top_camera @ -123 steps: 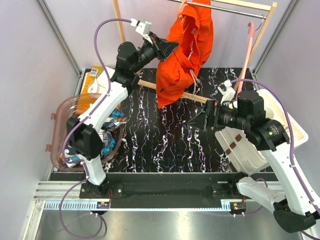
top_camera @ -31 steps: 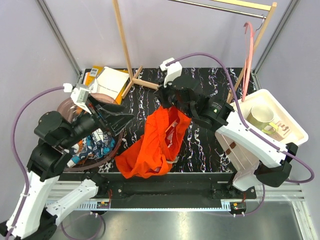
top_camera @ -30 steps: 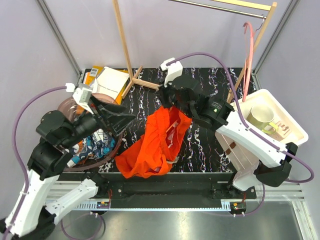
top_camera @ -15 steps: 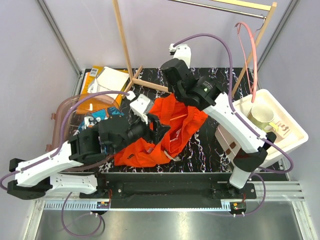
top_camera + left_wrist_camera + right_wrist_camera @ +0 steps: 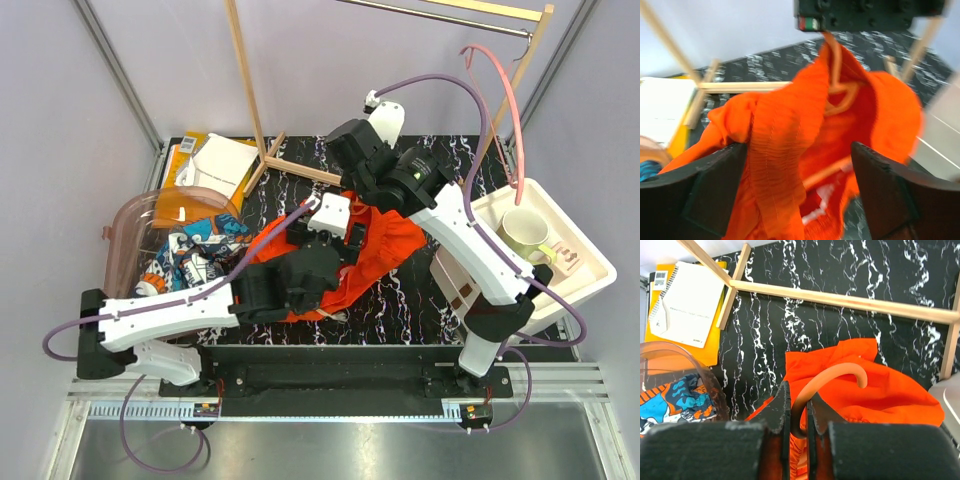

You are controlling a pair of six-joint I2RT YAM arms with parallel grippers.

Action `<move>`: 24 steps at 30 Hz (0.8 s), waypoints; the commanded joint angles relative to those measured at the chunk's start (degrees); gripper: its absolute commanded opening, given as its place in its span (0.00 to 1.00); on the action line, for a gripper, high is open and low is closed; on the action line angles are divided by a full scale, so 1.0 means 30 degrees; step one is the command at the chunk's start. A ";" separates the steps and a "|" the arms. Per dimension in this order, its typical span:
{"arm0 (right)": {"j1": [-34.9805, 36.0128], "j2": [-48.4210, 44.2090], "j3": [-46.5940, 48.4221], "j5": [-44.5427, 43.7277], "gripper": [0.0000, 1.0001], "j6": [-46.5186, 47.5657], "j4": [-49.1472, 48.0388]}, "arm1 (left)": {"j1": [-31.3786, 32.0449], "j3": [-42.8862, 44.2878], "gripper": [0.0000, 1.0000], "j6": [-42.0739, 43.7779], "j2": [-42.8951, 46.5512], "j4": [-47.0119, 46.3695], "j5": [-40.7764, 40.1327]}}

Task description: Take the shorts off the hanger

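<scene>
– Fingers [image 5: 715, 192] of the left gripper [image 5: 800, 195], seen from its own wrist: how do they stand?
– Wide apart, gripping nothing. The orange shorts [image 5: 785, 150] bulge up between them. The picture is too blurred to tell whether cloth touches either pad. Straight ahead of the fingers, the hanger hook [image 5: 834, 60] rises out of the cloth to the right gripper's body at the top edge.

– And the right wrist view?
– The right gripper [image 5: 797, 407] has its fingers closed tight on the shank of that hook. The curled tip lies just ahead of them, to the right. The orange shorts hang beneath and beyond the fingers, above the black marbled desk [image 5: 840, 270]. Off to their left, the patterned shorts [image 5: 670, 397] lie in a clear plastic basket [image 5: 700, 357]. Farther ahead on that side is a spiral notebook [image 5: 687, 305].

– From above?
– Both grippers meet at the hanging orange shorts above mid-desk. The patterned pair sits in the basket, well to the left of the left fingers. A pink hanger [image 5: 507, 100] hangs behind and to the right of the right fingers, well apart from them. Below it a mug [image 5: 522, 235] stands in a white bin [image 5: 600, 265].
</scene>
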State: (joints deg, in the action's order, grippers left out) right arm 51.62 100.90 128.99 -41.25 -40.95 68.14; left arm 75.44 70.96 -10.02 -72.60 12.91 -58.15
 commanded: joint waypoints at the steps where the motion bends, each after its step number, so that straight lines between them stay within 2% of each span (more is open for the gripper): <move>1: 0.0022 -0.0469 0.0979 0.0451 0.00 -0.2434 0.0051 | 0.0019 0.0165 0.80 0.1845 -0.0760 -0.3540 -0.5069; 3: 0.0022 -0.0819 0.0833 0.0246 0.00 -0.2639 0.0080 | -0.0010 0.0079 0.75 0.2458 -0.1140 -0.4242 -0.5721; 5: 0.0022 -0.1055 0.0511 0.0391 0.00 -0.2901 0.0022 | -0.0097 -0.0097 0.70 0.4152 -0.1405 -0.6370 -0.6338; 7: 0.0022 -0.1436 0.0073 0.0625 0.00 -0.3020 -0.0241 | -0.0448 0.0047 0.65 0.4541 -0.1844 -0.6558 -0.6659; 10: 0.0022 -0.2051 -0.0804 0.1037 0.00 -0.2845 -0.0944 | -0.0917 0.0399 0.43 0.4687 -0.2021 -0.6529 -0.6255; 11: 0.0022 -0.2255 -0.1099 0.0950 0.00 -0.2670 -0.1090 | -0.1034 0.0487 0.32 0.4775 -0.2021 -0.6297 -0.6019; 12: 0.0051 -0.2692 -0.1856 0.0833 0.00 -0.2582 -0.1440 | -0.1035 0.0778 0.25 0.4805 -0.1934 -0.5975 -0.5843; 13: 0.0022 -0.2958 -0.2356 0.0687 0.00 -0.2465 -0.1704 | -0.1093 0.1013 0.19 0.4486 -0.1847 -0.5450 -0.5174; 15: 0.0022 -0.3921 -0.4078 0.0189 0.00 -0.1501 -0.2812 | -0.1093 0.1978 0.00 0.3522 -0.1467 -0.2702 -0.4409; 19: 0.0051 -0.5594 -0.7043 -0.2032 0.00 0.0663 -0.4838 | -0.1093 0.2481 0.00 0.0387 0.0201 0.1167 -0.1370; 24: 0.0021 -0.7499 -1.0350 -0.3474 0.00 0.3156 -0.7298 | -0.1328 0.1603 0.00 -0.2220 0.3745 0.2669 0.2996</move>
State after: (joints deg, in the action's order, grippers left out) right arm 51.66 84.01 103.37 -44.84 -40.73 51.72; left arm 73.06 74.98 -8.67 -71.61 17.08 -57.49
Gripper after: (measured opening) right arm 0.114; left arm 0.041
